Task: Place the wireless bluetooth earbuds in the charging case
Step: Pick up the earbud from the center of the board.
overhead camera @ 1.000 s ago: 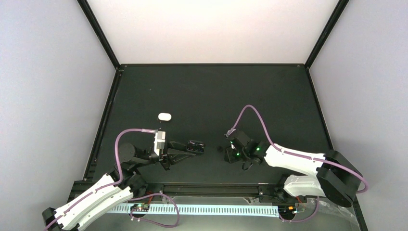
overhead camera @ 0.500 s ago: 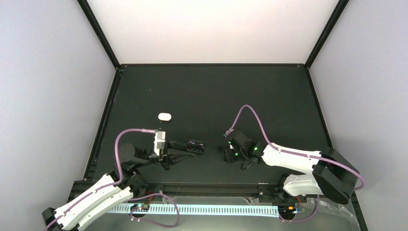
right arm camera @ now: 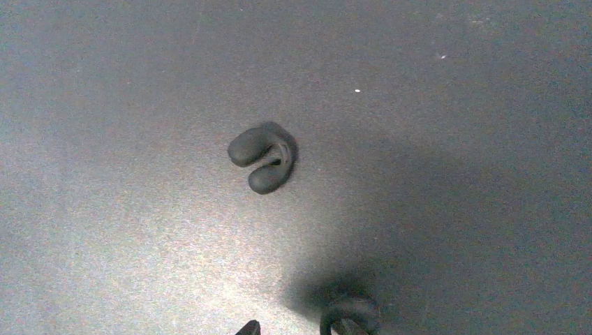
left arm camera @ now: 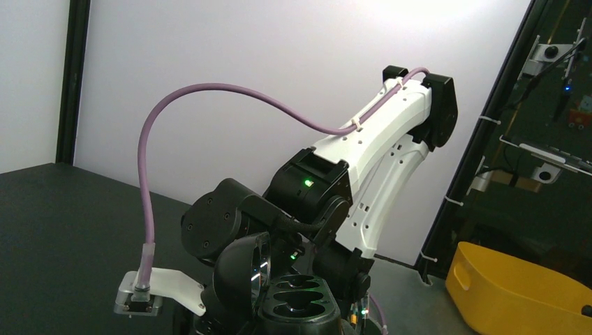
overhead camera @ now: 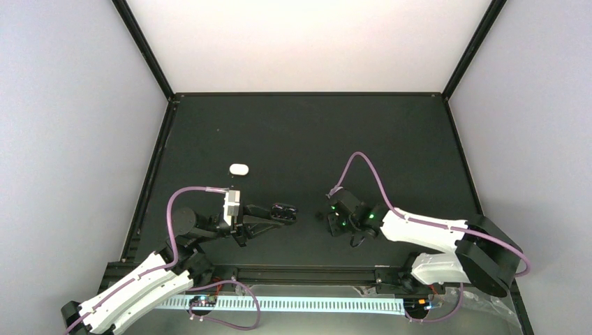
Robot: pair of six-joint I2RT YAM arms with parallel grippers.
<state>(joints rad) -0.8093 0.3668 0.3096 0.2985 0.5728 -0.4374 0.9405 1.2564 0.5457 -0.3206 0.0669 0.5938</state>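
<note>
Your black table point(overhead camera: 307, 132) carries the left arm point(overhead camera: 139, 286) reaching in from 7 o'clock and the right arm point(overhead camera: 426, 230) from 4 o'clock. The left gripper point(overhead camera: 274, 213) pinches the open black charging case point(left arm camera: 297, 299), wells up. A closed white case point(overhead camera: 239, 168) lies apart at 10 o'clock from it. You cannot tell how the right gripper point(overhead camera: 329, 219) stands, since only its tips show. One black earbud point(right arm camera: 264, 158) lies loose at 11 o'clock from them, and a second earbud point(right arm camera: 351, 312) is just beside one tip.
</note>
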